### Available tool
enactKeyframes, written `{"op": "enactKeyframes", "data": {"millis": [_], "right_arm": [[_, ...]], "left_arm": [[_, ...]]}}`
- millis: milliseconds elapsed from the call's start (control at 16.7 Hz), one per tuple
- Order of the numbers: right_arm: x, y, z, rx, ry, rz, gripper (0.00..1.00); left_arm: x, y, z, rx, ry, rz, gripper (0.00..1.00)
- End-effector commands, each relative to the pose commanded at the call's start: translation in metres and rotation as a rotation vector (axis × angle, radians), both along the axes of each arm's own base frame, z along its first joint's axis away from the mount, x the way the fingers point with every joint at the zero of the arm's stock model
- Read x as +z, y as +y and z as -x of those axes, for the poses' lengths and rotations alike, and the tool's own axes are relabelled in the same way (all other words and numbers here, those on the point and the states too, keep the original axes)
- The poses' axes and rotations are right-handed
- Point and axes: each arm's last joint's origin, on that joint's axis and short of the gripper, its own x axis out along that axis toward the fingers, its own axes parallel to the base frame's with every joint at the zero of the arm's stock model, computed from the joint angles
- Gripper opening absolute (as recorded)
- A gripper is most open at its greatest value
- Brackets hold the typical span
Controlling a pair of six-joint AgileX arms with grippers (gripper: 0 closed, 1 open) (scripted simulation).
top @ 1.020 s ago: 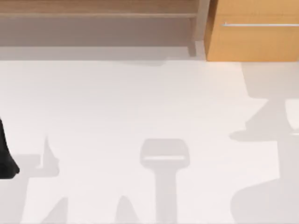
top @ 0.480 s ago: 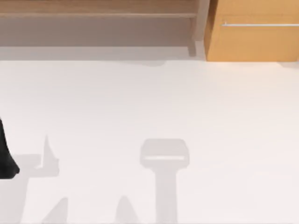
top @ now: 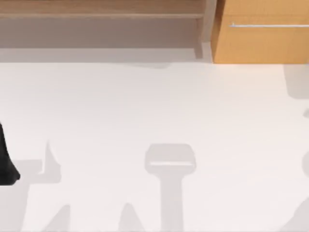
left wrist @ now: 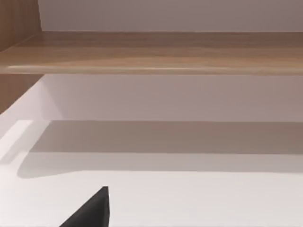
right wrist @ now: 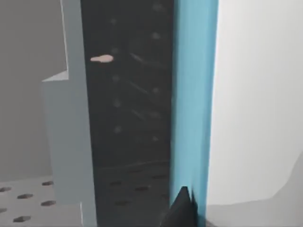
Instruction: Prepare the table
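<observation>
The tabletop is a broad, smooth white flat surface filling most of the top view, from lower edge up toward the upper frame, crossed by soft grey shadows.

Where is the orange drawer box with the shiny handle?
In the top view the orange drawer unit stands at the back right of the white table, right beside the brown wooden shelf.

Light: bright, even, soft.
Shadows: pale grey shapes lie on the smooth white table top, beside the left arm's black claw and at the right edge.
Shelf: a shadow band runs beneath the brown wooden shelf.
Glare: faint sheen along the shelf's front lip.
</observation>
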Motion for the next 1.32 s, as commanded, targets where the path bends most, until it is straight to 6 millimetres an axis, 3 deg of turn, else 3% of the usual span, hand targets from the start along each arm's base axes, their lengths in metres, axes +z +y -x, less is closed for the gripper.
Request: {"op": "enactKeyframes", "data": {"millis": [360, 540, 780, 1020, 1320], "right_arm": [[-0.001, 0.000, 0.000, -0.003, 0.002, -0.004, 0.00], [0.004, 0.001, -0.014, 0.011, -0.021, 0.012, 0.00], [-0.004, 0.000, -0.029, 0.001, 0.000, -0.001, 0.00], [-0.005, 0.000, -0.030, 0.000, 0.000, 0.000, 0.00], [-0.005, 0.000, -0.030, 0.000, 0.000, 0.000, 0.38]], "left_arm": [[0.000, 0.000, 0.000, 0.000, 0.000, 0.000, 1.00], [0.000, 0.000, 0.000, 0.000, 0.000, 0.000, 1.00], [0.000, 0.000, 0.000, 0.000, 0.000, 0.000, 1.00], [0.000, 0.000, 0.000, 0.000, 0.000, 0.000, 1.00], [0.000, 0.000, 0.000, 0.000, 0.000, 0.000, 1.00]]}}
